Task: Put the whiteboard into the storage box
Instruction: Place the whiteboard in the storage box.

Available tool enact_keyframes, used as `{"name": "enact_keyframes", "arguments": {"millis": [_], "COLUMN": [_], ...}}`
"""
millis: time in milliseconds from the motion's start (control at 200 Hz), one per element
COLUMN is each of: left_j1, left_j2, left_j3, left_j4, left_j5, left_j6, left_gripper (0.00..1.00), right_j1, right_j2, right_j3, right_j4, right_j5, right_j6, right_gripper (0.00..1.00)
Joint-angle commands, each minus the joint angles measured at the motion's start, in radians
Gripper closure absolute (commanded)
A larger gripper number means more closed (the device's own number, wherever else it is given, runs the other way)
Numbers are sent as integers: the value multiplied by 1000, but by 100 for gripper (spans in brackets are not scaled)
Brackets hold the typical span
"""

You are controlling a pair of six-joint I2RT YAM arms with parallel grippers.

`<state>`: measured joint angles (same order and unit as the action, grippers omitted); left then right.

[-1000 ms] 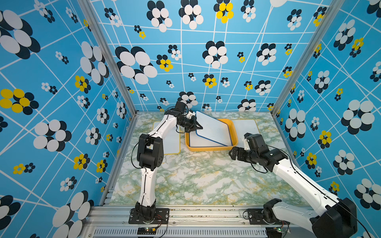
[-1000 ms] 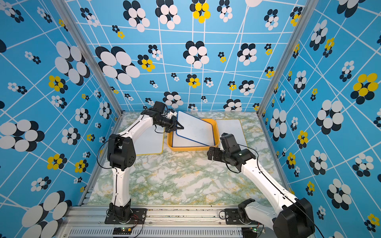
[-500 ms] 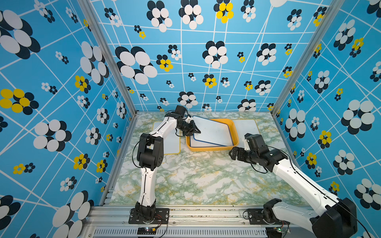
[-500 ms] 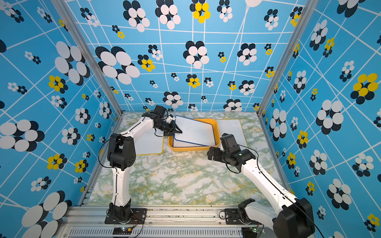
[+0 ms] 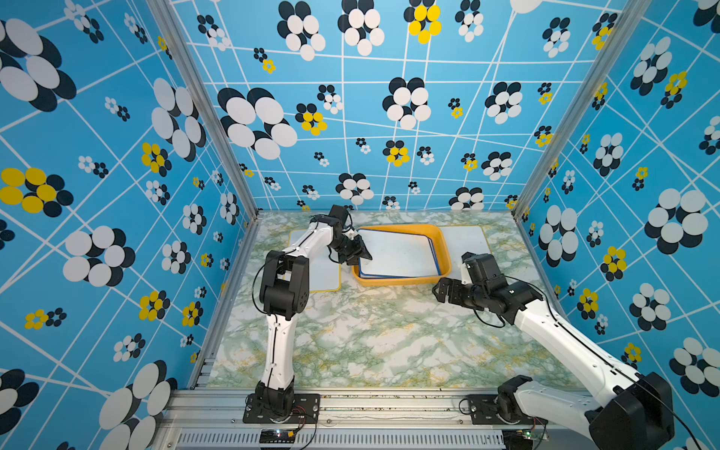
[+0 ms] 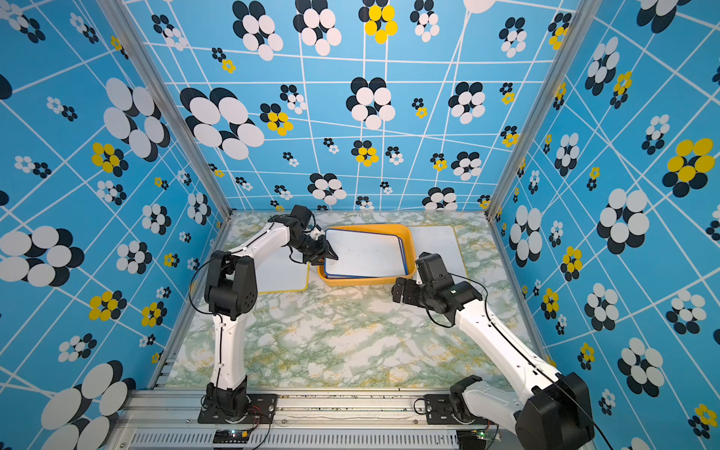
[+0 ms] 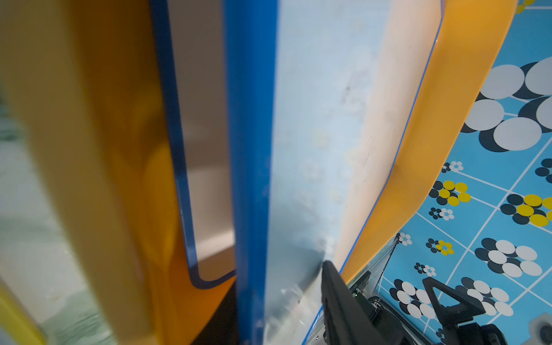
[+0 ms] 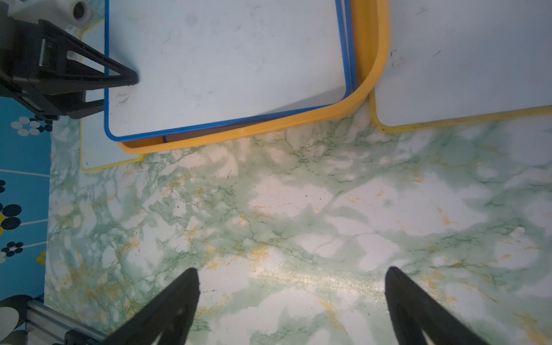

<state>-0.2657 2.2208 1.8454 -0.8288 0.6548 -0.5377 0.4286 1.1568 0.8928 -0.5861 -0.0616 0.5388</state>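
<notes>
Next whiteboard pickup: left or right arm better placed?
Right, likely. The right gripper is open, empty, over the table near the yellow-framed whiteboard right of the storage box. The left gripper straddles the edge of the blue-framed whiteboard in the box.

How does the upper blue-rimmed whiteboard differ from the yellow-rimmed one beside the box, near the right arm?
Rim: the blue board is edged blue, the yellow board yellow.
Place: the blue board lies in the box; the yellow board lies on the table beside it.
Handling: the left end effector straddles the blue board's edge; none is at the yellow board.
Both are white, rectangular, round-cornered.
</notes>
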Motion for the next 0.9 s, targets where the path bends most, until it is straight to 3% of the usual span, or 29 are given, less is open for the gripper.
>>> {"name": "enact_keyframes", "arguments": {"millis": [0, 160, 380, 580, 895], "left_j1": [8, 7, 9, 11, 11], "left_j2": [21, 38, 42, 48, 93], "left_j3": [18, 49, 62, 72, 144], "left_j4": [-40, -66, -88, -98, -143], "left_j5": [-15, -33, -55, -57, -68], "left_j6": [15, 23, 35, 37, 45], "left_gripper": [60, 58, 58, 58, 58], "right_j1": [-7, -14, -37, -96, -126], "right_j2": [23, 91, 207, 329, 475], "right_j3": [23, 78, 156, 197, 242], "right_j4": [9, -1, 52, 130, 263], "right_j5": [31, 145, 185, 136, 71], "right_j6": [5, -36, -80, -79, -105], "right_gripper": [1, 1, 2, 10, 11]}}
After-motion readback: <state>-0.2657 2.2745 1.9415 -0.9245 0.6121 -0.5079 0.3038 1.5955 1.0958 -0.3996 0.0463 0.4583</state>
